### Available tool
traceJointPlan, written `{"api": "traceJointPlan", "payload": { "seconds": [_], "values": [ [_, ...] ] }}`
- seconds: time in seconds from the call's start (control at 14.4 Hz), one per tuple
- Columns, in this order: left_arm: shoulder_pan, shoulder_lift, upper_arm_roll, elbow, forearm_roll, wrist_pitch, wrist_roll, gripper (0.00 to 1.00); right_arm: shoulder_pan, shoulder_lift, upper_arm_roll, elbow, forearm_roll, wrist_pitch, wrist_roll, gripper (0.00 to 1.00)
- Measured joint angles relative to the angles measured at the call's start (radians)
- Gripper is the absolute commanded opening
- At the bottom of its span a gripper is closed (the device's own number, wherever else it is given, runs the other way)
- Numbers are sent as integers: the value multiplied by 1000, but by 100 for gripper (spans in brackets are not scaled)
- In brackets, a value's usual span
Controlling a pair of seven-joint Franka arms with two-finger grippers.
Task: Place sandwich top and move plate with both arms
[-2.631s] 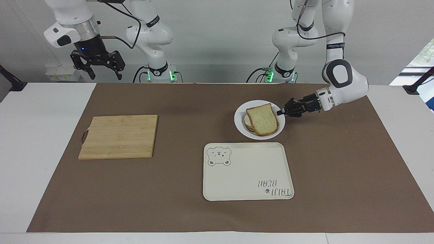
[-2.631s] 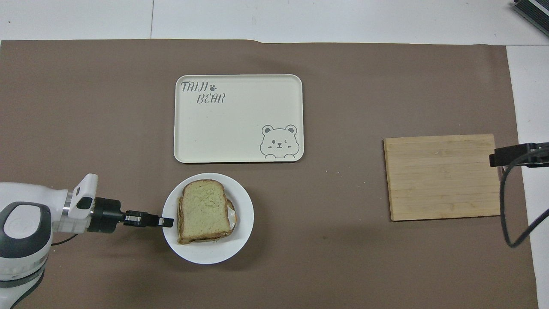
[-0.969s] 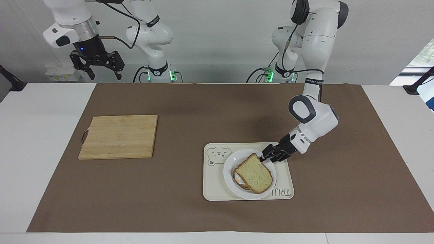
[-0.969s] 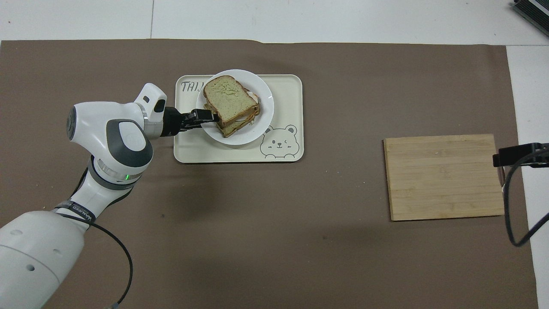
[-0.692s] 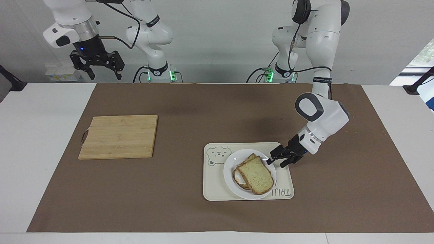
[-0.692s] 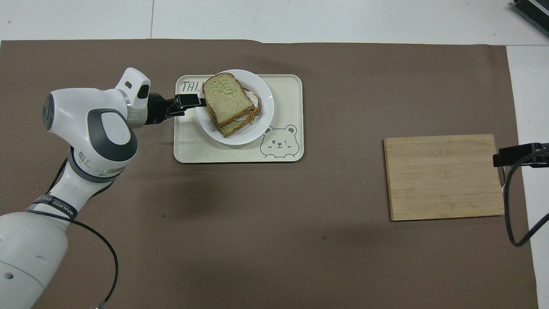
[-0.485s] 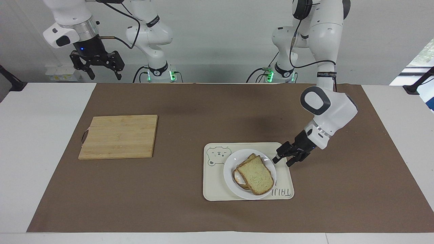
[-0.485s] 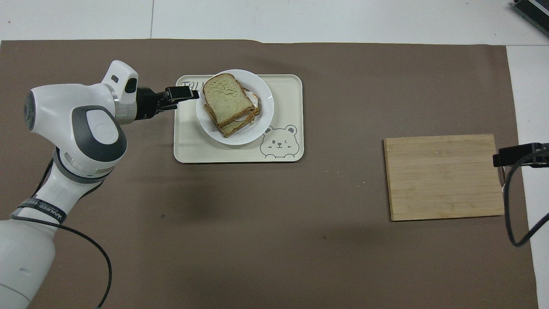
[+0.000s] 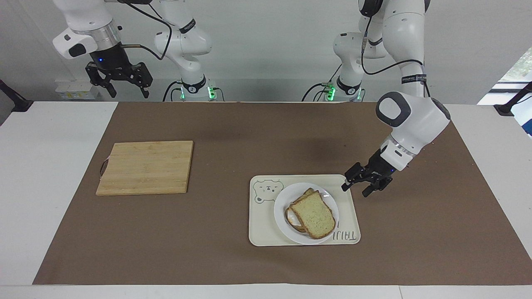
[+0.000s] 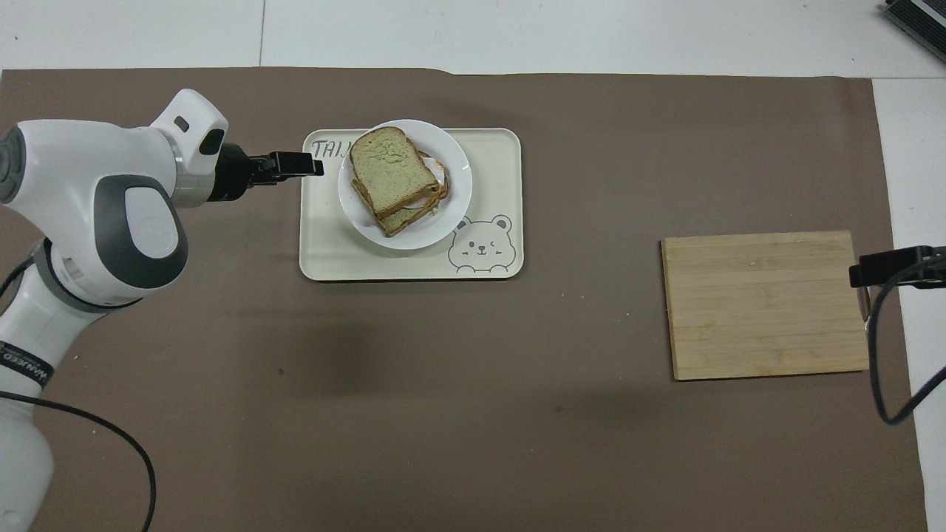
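The right pincer waits with fingers spread, high over the desk's right side at the right arm's end. The left pincer hangs wide and empty over the tray's left edge, clear of the plate. The plate sits on the tray, toward its edge away from the robots, with the sandwich top lying askew on the lower slice. The step in hand looks like pulling away: lift clear so no finger clips the rim.
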Motion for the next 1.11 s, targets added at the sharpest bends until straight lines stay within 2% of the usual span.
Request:
{"api": "traceJointPlan", "payload": {
  "seconds": [0.14,0.35,0.48,0.69,0.9,1.11],
  "values": [
    [0,-18,45,66,132,-133,-14,100,0,0,0,0,0,0,0,100],
    [7,-80,129,216,383,-417,-16,100,0,0,0,0,0,0,0,100],
    [10,-124,142,284,475,-569,-16,100,0,0,0,0,0,0,0,100],
    [9,-194,168,315,494,-706,-16,100,0,0,0,0,0,0,0,100],
    [9,-303,176,320,497,-853,-16,100,1,0,0,0,0,0,0,100],
    [9,-333,175,335,514,-948,-16,100,1,0,0,0,0,0,0,100]
  ]
}}
